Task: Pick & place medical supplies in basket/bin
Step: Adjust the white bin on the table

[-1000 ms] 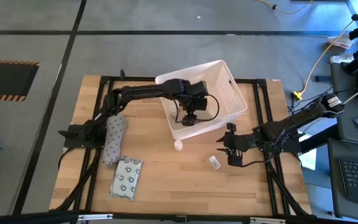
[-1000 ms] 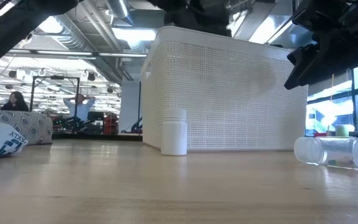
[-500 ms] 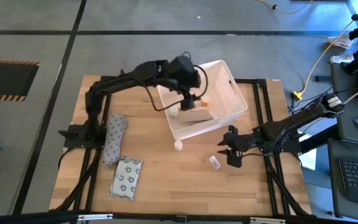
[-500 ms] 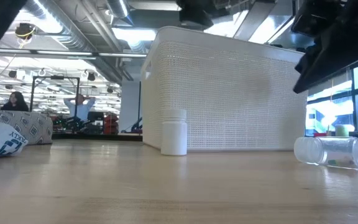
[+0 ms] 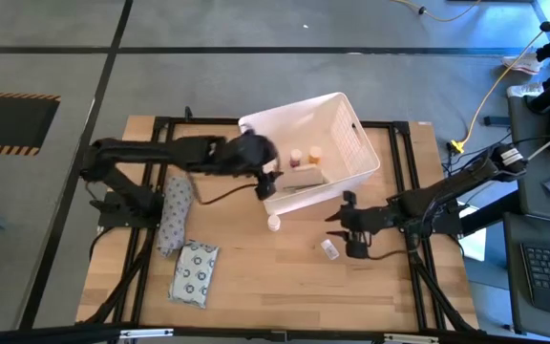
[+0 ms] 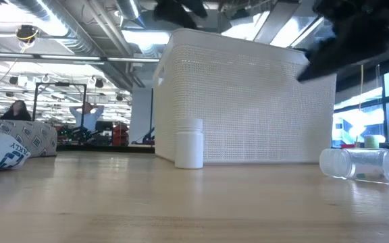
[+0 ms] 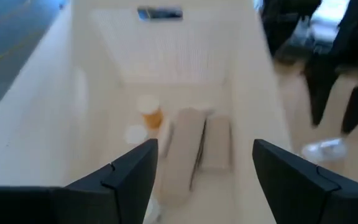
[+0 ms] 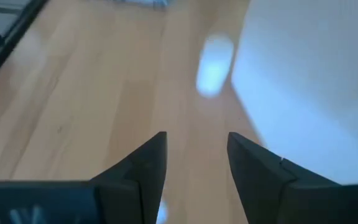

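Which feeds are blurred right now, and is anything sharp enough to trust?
Left wrist view: soft all over, the items in the white bin smeared. Right wrist view: the white bottle is a pale smudge. Low view: bottle and clear tube crisp, arms overhead streaked. High view: sharp.

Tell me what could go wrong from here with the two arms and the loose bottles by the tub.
The right gripper, fingers open, is well above the clear vial lying on its side; a nudge could roll it away. The small white bottle stands right against the white tub, so a finger may hit the wall. The left gripper, open at the tub's rim, could shove the tub.
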{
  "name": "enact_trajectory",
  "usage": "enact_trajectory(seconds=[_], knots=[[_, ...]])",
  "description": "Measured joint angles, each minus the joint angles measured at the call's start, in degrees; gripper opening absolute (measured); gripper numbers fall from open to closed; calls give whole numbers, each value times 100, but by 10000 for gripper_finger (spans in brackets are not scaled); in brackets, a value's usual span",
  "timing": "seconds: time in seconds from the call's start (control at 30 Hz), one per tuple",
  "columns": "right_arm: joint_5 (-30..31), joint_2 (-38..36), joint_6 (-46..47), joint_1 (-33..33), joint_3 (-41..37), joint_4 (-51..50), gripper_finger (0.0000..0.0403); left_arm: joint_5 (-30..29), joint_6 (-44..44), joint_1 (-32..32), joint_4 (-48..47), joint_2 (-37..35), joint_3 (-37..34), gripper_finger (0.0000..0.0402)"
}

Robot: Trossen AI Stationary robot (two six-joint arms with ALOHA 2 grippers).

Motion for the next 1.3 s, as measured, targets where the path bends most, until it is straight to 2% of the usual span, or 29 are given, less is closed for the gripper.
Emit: enact_trajectory(seconds=[0.07, 0.23, 0.47, 0.57, 0.7, 1.0, 1.3], knots=[[7, 183, -514, -73, 0, 534, 171, -207, -145, -229, 438, -299, -383, 255], [15, 797, -1189, -337, 2, 1609, 171, -252, -169, -737, 1338, -672, -1176, 254], [70, 1885, -1239, -794, 25, 3096, 171, -569, -167, -974, 1700, -707, -1625, 254], [392, 2280, -1219, -930, 141, 3414, 171, -582, -160, -996, 1689, -707, -1645, 254], [731, 2707, -1206, -1107, 464, 3577, 171, -580, -99, -996, 1656, -707, -1645, 255], [812, 3547, -1367, -1538, 1369, 3577, 171, -571, -39, -996, 1422, -707, -1643, 255], [840, 3681, -1647, -1523, 1750, 3322, 171, -570, 13, -996, 1338, -745, -1639, 255]])
